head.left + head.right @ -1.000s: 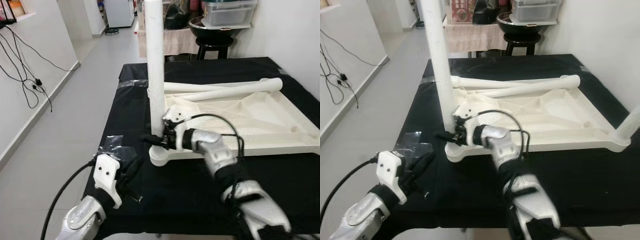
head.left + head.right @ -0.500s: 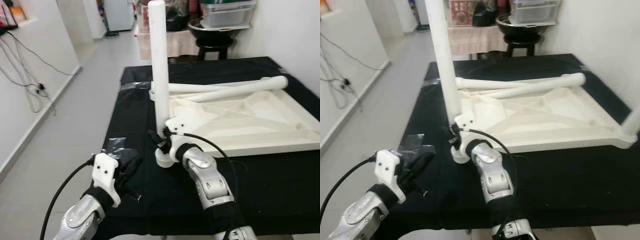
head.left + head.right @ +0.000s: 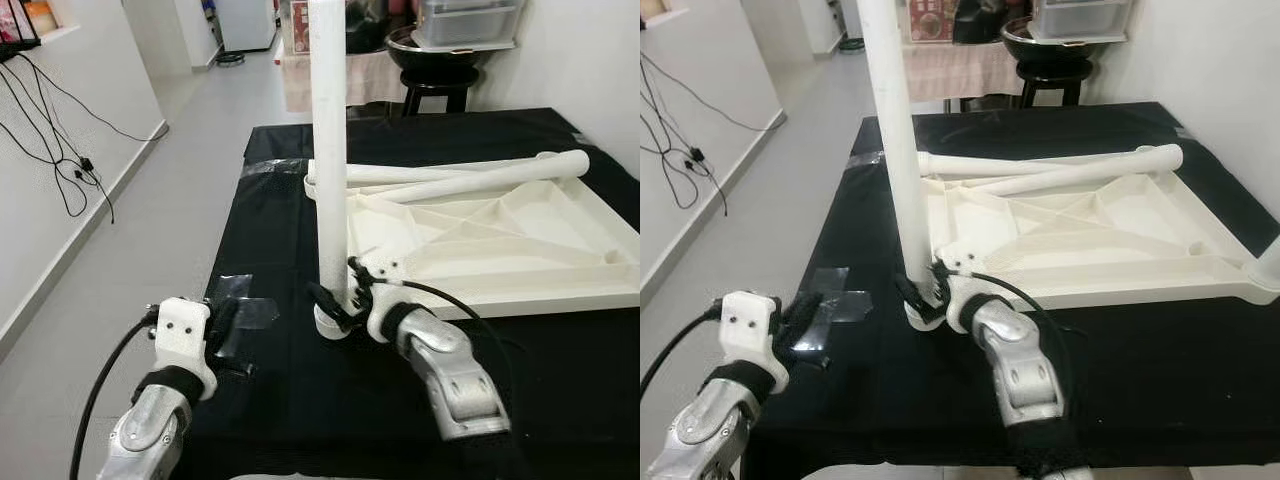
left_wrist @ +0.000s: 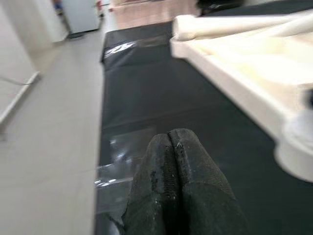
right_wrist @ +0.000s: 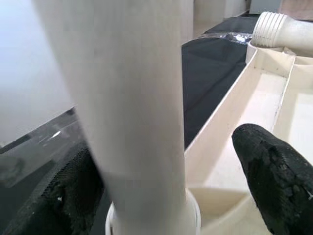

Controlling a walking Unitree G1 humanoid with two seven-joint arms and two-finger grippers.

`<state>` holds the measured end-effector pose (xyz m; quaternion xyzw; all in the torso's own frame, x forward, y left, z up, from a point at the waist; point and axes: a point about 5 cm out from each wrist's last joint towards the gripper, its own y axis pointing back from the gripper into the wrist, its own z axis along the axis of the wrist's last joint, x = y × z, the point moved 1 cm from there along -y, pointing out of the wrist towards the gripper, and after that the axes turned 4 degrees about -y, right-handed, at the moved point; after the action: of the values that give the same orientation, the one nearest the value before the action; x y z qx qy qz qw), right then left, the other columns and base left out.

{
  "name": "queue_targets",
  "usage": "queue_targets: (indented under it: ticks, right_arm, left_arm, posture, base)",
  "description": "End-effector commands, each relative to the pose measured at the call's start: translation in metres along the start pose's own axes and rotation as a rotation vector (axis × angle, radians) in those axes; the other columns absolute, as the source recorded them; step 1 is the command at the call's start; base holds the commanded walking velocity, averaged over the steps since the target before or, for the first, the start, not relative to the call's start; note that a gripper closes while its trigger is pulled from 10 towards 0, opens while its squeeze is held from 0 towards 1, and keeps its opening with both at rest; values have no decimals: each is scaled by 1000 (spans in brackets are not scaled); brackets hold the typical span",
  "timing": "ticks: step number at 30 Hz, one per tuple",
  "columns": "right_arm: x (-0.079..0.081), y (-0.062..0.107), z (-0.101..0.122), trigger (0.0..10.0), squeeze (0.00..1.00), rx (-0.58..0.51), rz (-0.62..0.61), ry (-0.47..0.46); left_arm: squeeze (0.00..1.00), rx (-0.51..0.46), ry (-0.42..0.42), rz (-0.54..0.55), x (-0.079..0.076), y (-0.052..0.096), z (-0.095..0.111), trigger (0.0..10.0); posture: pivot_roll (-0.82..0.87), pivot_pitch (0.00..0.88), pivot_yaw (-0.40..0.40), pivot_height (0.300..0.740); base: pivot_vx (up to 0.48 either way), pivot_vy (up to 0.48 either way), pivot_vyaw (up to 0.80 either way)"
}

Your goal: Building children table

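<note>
A: Where does the tabletop sit?

B: The white plastic tabletop (image 3: 500,250) lies upside down on the black-covered work table (image 3: 560,390), its ribbed underside facing up. One table leg (image 3: 330,150) stands upright in the corner socket (image 3: 330,322) nearest the robot's left. Its top runs out of the head views.

A: Other legs?

B: Two loose legs (image 3: 460,180) lie across the far edge of the tabletop, one resting slanted against the other. In the right wrist view a threaded end (image 5: 286,29) of one shows above the tabletop's rim. In the right eye view a further white leg (image 3: 1268,262) shows at the picture's right edge, at the near right corner of the tabletop.

A: Right gripper?

B: The right gripper (image 3: 343,300) is at the base of the upright leg, just above the socket. In the right wrist view one black finger (image 5: 58,196) sits at one side of the leg and the other stands clear of it on the far side, so the jaws are spread around the leg, not clenched on it.

A: Left gripper?

B: The left gripper (image 3: 225,322) hovers over the near left part of the black cover, beside a patch of clear tape (image 3: 245,305). The left wrist view shows its fingers (image 4: 171,176) pressed together, holding nothing.

A: Surroundings?

B: A grey tiled floor (image 3: 150,230) runs along the robot's left, with black cables (image 3: 50,130) hanging on the white wall. A dark stool (image 3: 440,90) with a bowl on it stands beyond the table.
</note>
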<state>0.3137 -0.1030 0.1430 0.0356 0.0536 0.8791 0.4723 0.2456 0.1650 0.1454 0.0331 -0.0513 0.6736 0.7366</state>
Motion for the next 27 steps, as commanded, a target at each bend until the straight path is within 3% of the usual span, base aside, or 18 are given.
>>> queue_targets:
  ticks: [1,5,8,9,10,19,27]
  right_arm:
    - [-9,19,-3,10000,1000,6,-8,-21]
    - [-11,31,-5,10000,1000,11,-29,-19]
    - [-28,44,-7,10000,1000,-74,-280,-75]
    - [-28,44,-7,10000,1000,-74,-280,-75]
    - [-27,49,-11,10000,0,-78,-325,-75]
    - [-26,46,-12,10000,0,-56,-298,-107]
    - [-28,45,-11,10000,0,-59,-314,-128]
  left_arm:
    - [0,21,0,96,11,2,-2,10000]
    - [0,25,-8,130,15,4,-1,10000]
    - [0,48,-21,24,9,10,-7,10000]
    - [0,48,-21,24,9,10,-7,10000]
    - [0,47,27,-16,4,16,-10,10000]
    - [0,43,79,9,5,15,-10,10000]
    - [0,41,64,-4,5,12,-9,10000]
  posture:
    - [-112,44,50,740]
    - [-120,46,50,740]
    - [-135,53,50,740]
    - [-135,53,50,740]
    - [-136,60,60,740]
    - [-117,56,59,740]
    - [-116,63,50,740]
  base:
    - [0,0,0]
    - [0,0,0]
    - [0,0,0]
    - [0,0,0]
    - [0,0,0]
    - [0,0,0]
    - [0,444,0]
